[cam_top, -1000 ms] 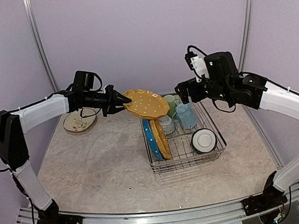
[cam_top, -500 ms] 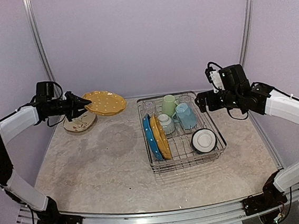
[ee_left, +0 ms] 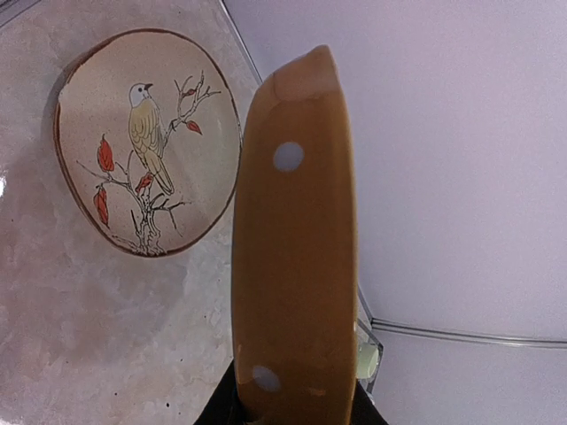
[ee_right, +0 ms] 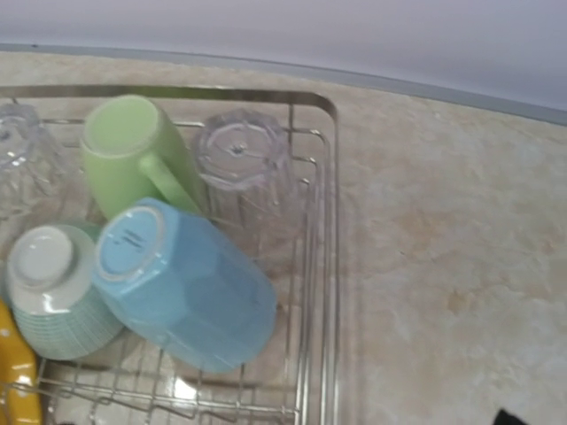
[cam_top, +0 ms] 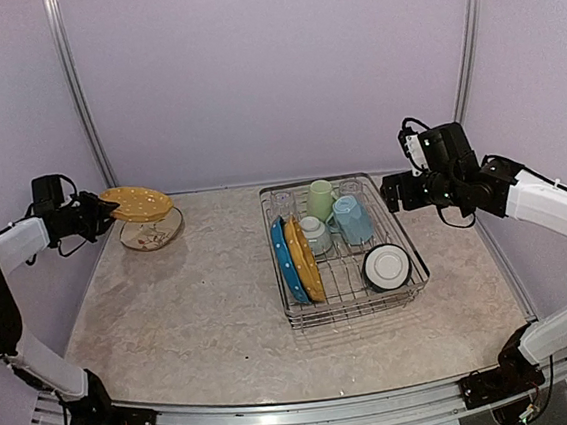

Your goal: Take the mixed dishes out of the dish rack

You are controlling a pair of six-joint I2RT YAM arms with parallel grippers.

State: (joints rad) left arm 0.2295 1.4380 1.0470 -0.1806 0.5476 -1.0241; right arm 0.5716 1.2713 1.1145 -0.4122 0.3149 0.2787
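Note:
My left gripper [cam_top: 102, 209] is shut on the rim of a yellow white-dotted plate [cam_top: 138, 202] and holds it just above a cream bird-painted plate [cam_top: 153, 236] at the far left; that cream plate also shows in the left wrist view [ee_left: 146, 142] beside the held plate [ee_left: 297, 248]. The dish rack [cam_top: 421, 260] holds a blue plate [cam_top: 283, 263], a yellow plate [cam_top: 306, 260], a pale green mug [cam_top: 320, 199], a light blue mug [cam_top: 352, 219], a small cup [cam_top: 316, 235], a clear glass [ee_right: 244, 168] and a white bowl [cam_top: 386, 266]. My right gripper [cam_top: 394, 194] hovers open and empty by the rack's back right corner.
The right wrist view looks down on the rack's back right corner [ee_right: 323, 221] with the green mug [ee_right: 133, 150], blue mug [ee_right: 190, 292] and a second glass [ee_right: 22, 159]. Purple walls close in the marbled table [cam_top: 204, 321] on three sides.
My left arm has swung far left, carrying the yellow dotted plate from beside the rack to over the cream plate. My right arm pulled back a little to the right.

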